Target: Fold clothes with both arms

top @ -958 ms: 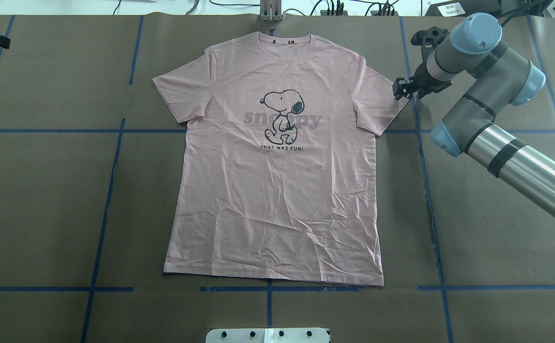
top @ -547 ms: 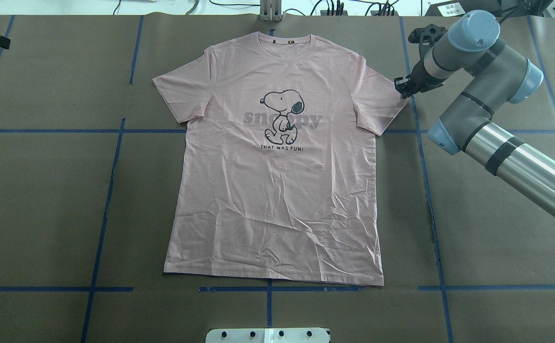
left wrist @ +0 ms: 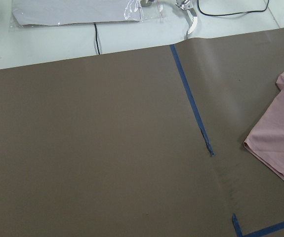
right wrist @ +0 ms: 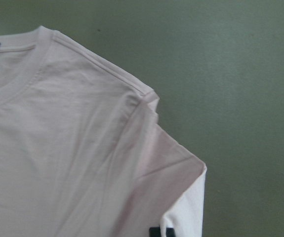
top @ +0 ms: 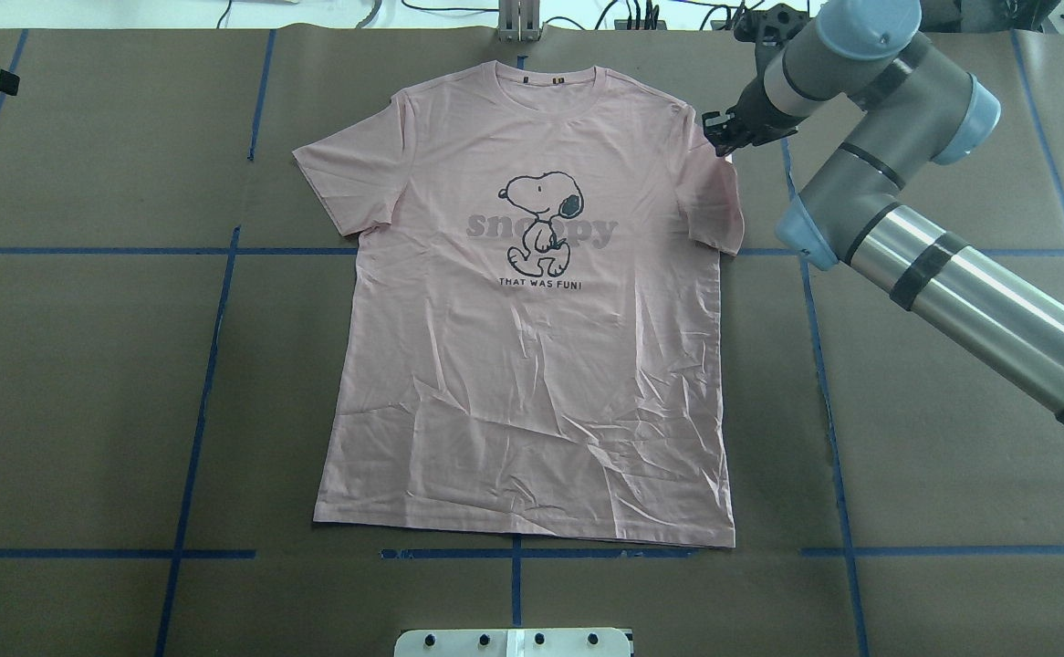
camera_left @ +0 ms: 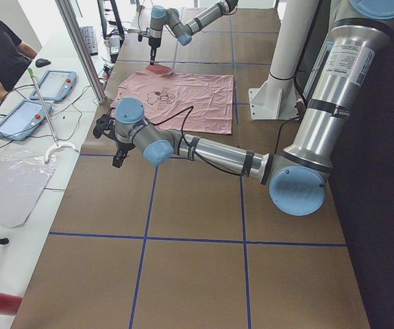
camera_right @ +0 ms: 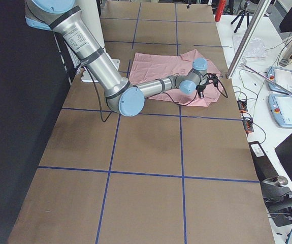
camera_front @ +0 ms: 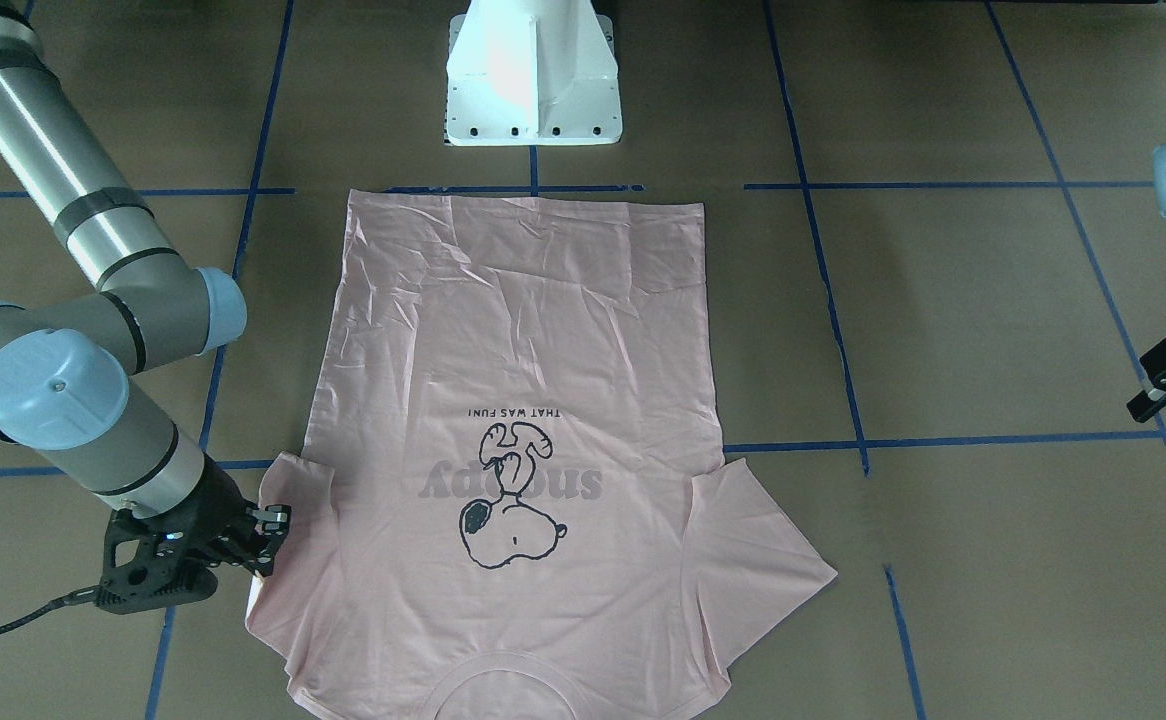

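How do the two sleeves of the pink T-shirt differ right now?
The right-side sleeve is pinched at its edge by the right gripper; the left-side sleeve is untouched, the left gripper far off. The right-side sleeve is drawn in and bunched against the body; the left-side sleeve lies spread flat, pointing outward. Both are short, pale pink, on one T-shirt lying print-up.

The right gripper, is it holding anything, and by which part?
The right gripper pinches the T-shirt by the outer edge of its sleeve, which is drawn inward.
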Motion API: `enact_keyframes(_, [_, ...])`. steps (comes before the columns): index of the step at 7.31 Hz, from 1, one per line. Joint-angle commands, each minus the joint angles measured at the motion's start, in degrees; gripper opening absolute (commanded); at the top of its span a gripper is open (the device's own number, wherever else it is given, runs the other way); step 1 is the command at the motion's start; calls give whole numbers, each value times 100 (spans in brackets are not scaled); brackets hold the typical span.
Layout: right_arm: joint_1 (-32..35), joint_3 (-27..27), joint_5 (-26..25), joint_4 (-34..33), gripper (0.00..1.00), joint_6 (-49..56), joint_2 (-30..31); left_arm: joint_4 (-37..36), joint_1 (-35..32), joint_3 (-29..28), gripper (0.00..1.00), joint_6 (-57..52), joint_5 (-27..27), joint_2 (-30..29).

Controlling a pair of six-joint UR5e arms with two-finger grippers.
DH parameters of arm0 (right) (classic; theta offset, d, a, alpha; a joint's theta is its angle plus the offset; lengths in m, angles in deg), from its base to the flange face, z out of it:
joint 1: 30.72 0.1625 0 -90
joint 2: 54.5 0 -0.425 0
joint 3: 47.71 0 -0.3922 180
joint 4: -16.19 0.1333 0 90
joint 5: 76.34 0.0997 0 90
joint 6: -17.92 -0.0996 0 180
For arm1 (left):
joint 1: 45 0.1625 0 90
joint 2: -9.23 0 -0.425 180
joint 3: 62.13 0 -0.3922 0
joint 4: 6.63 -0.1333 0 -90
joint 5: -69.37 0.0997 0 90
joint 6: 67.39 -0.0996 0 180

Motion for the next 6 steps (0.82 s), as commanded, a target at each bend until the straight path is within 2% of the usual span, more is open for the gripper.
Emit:
enact_keyframes(1, [-279, 481, -178, -10, 0, -229, -708, -8, 0, 0, 97, -3, 0, -1])
enact_keyframes(2, [-384, 894, -440, -10, 0, -238, -1043, 1, 0, 9, 97, 40, 0, -1])
enact_keyframes(4, [-394, 1039, -487, -1, 0, -238, -1135, 1, 0, 9, 97, 58, 0, -10])
enact_keyframes(5, [-394, 1039, -487, -1, 15, -238, -1143, 1, 9, 0, 97, 58, -9, -10])
enact_keyframes(6, [-394, 1030, -487, 17, 42, -238, -1152, 1, 9, 0, 97, 58, -9, -10])
